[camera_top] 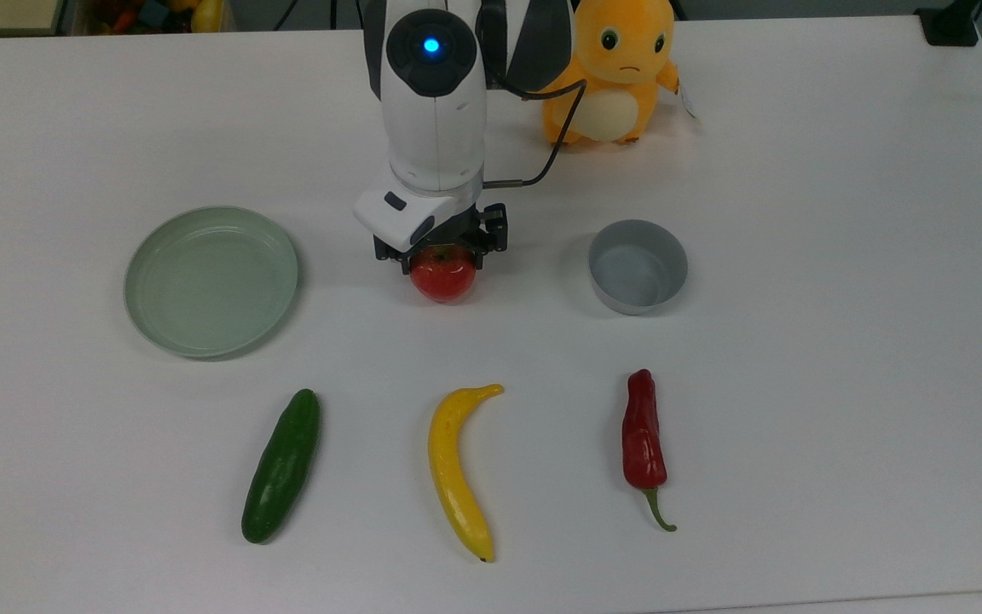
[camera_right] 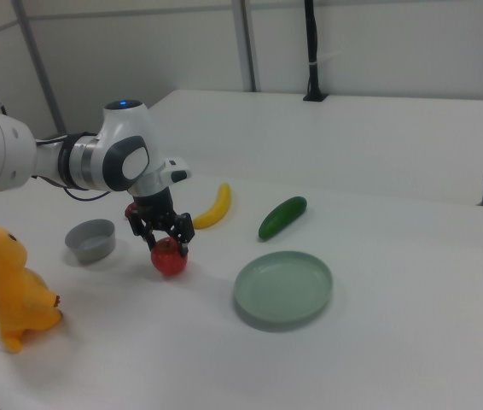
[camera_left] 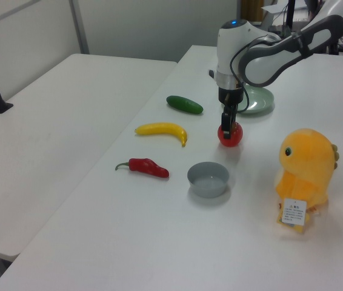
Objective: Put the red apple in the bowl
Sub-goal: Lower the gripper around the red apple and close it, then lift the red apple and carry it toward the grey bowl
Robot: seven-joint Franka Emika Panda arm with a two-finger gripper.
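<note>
Grasp step: black two-finger claw open, fingers straddling small glossy red apple, not clamped. Next: close, lift, carry to small grey straight-walled bowl, well apart on the top view's right.

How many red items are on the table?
2: the red apple under the gripper, between the green plate and the bowl; the red chili pepper nearer the top view's bottom.

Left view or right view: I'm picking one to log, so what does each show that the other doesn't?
The left view adds the whole of the red chili pepper and the plush toy's paper tag. The right view adds the gripper seen broadside, open, its fingers either side of the red apple. Both share the bowl, plate, banana and cucumber.
</note>
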